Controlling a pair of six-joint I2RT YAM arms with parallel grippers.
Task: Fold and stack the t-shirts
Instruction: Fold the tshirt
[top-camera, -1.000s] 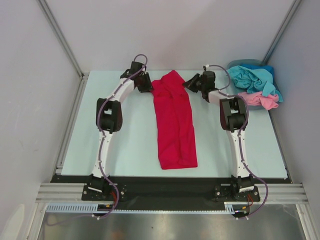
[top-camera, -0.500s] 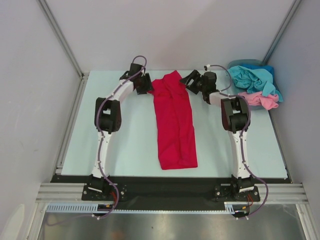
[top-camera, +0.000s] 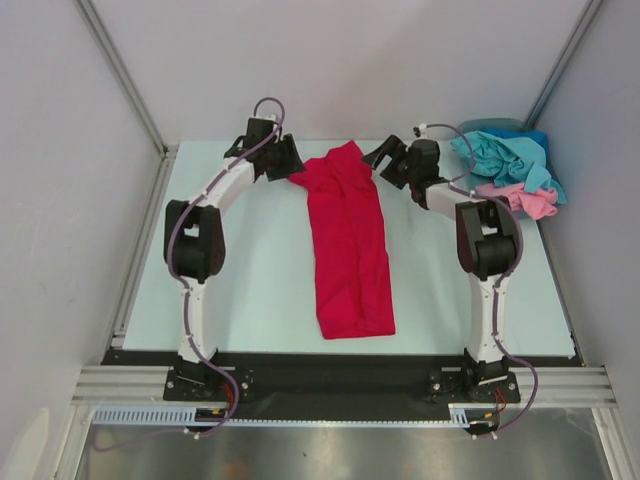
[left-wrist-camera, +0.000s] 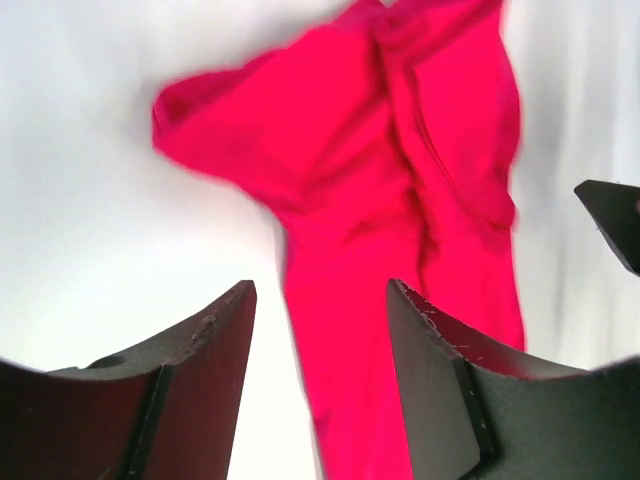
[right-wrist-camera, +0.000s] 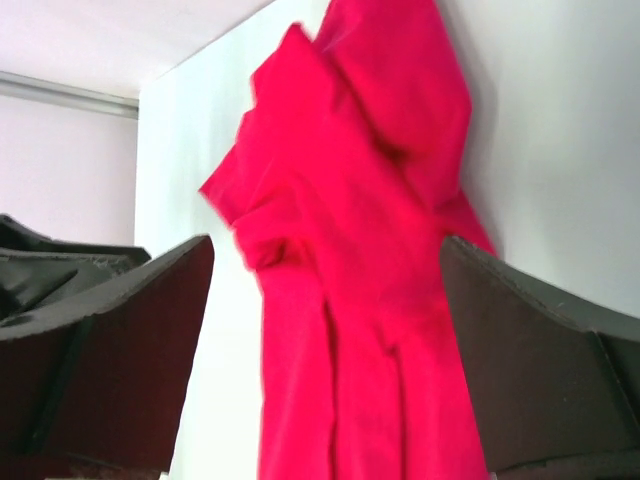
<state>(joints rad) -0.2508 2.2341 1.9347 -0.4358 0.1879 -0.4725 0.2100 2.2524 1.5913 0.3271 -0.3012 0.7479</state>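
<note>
A crimson red t-shirt (top-camera: 347, 240) lies on the table as a long narrow strip, running from the far edge toward me. My left gripper (top-camera: 288, 166) hovers just left of its far end, and my right gripper (top-camera: 380, 160) hovers just right of it. In the left wrist view the left gripper (left-wrist-camera: 320, 290) is open above the red t-shirt (left-wrist-camera: 400, 160), holding nothing. In the right wrist view the right gripper (right-wrist-camera: 328, 245) is wide open over the red t-shirt (right-wrist-camera: 350, 210), which lies apart from its fingers. A teal t-shirt (top-camera: 505, 155) and a pink t-shirt (top-camera: 527, 202) sit bunched at the back right.
A blue-grey basket (top-camera: 487, 126) holds the teal and pink shirts in the back right corner. Grey walls with metal posts enclose the table on three sides. The pale tabletop (top-camera: 250, 280) shows on both sides of the red strip.
Both grippers have opened and let go of the red shirt's far end. Both arms have swung their elbows outward. The shirt has stayed in place.
</note>
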